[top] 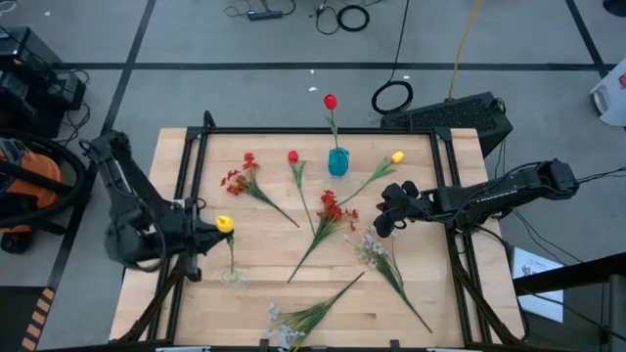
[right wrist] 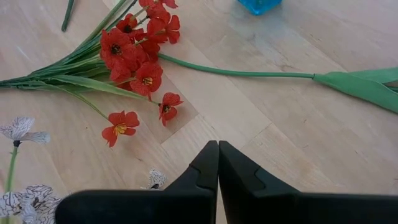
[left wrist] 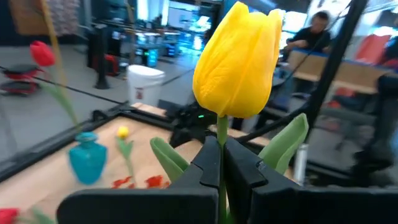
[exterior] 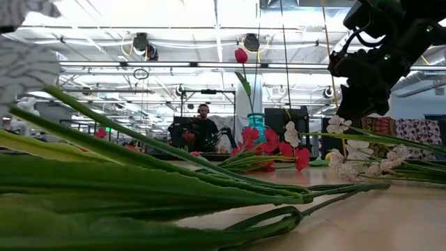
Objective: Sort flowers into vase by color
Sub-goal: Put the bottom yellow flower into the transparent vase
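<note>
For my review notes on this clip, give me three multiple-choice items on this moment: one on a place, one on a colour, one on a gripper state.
1. Where does the teal vase stand?
A. Near the table's far edge, about mid-width
B. At the near left corner
C. Under the left arm

2. What colour is the flower standing in the teal vase?
A. Yellow
B. White
C. Red

3. How is the left gripper?
A. Open and empty
B. Shut on the yellow tulip, by its stem
C. Shut on a red spray

Key: 1 A, the high view shows it there. 2 C, a red bud rises from it. 3 B, the left wrist view shows the fingers pinching the stem below the bloom.
</note>
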Controlling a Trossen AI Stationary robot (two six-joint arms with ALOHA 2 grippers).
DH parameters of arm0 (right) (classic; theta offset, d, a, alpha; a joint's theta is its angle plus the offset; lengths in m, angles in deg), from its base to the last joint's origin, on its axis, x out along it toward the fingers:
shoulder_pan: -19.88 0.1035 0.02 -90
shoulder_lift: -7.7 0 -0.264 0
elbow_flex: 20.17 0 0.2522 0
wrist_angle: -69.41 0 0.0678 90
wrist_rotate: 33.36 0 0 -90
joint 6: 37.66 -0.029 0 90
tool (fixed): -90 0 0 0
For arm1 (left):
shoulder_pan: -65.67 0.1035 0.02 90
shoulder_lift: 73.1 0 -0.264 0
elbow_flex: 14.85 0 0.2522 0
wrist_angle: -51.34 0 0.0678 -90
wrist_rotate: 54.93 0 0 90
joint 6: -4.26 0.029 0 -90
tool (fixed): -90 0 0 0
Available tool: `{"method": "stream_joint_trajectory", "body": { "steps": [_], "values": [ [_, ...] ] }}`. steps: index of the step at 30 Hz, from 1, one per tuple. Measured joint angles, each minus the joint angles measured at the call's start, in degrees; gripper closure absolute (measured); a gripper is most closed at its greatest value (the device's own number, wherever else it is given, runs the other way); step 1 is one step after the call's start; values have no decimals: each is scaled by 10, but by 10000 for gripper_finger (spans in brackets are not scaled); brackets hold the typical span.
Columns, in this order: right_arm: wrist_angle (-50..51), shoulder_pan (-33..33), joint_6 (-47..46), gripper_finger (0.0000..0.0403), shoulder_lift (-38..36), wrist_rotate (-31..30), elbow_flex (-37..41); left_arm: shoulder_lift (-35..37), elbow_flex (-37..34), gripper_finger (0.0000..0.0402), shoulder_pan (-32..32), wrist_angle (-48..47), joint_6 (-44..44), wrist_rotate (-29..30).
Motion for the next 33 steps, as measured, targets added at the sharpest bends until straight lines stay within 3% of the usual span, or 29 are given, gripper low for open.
{"method": "stream_joint_trajectory", "body": {
  "steps": [10, 15, 33],
  "values": [
    [0, 0, 0, 399, 0, 0, 0, -43, -54, 396, -77, -4, -103, 157],
    [0, 0, 0, 399, 0, 0, 0, -61, -71, 396, -103, -3, -148, 165],
    [-2, 0, -4, 399, 0, -5, 0, -161, -71, 393, -124, -1, -180, 194]
  ]
}}
